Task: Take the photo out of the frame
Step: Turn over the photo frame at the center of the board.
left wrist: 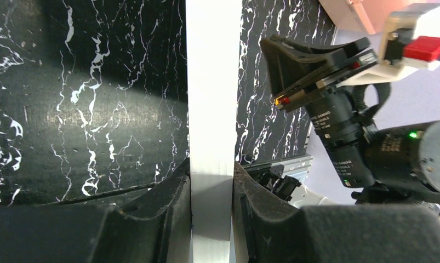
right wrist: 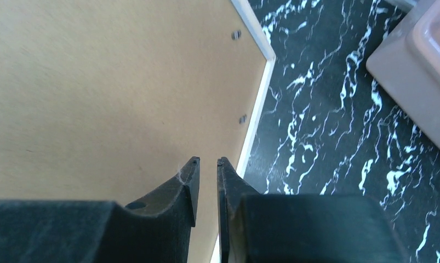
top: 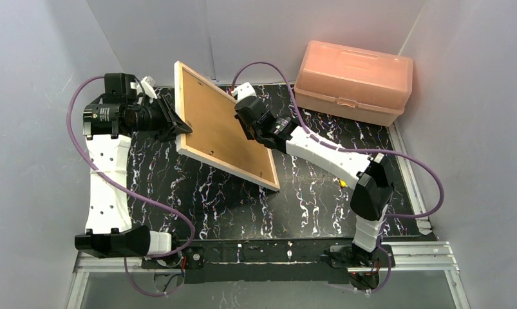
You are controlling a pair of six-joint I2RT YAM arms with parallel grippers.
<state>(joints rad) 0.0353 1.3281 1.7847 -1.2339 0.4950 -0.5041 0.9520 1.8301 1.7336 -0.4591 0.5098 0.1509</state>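
Note:
The frame (top: 226, 168) stands tilted on the black marbled table, its plain brown backing board (top: 223, 125) facing up and right. My left gripper (top: 178, 129) is shut on the frame's left edge; in the left wrist view the white edge (left wrist: 212, 82) runs between the fingers of this gripper (left wrist: 211, 175). My right gripper (top: 241, 111) hovers at the backing board (right wrist: 97, 82) near the white border (right wrist: 258, 104). Its jaws (right wrist: 207, 160) are a narrow slit apart with nothing between them. The photo is hidden behind the board.
A pink plastic box (top: 355, 77) sits at the back right, also in the right wrist view (right wrist: 415, 71). Small metal tabs (right wrist: 236, 34) (right wrist: 242, 119) lie along the board's edge. White walls close in on three sides.

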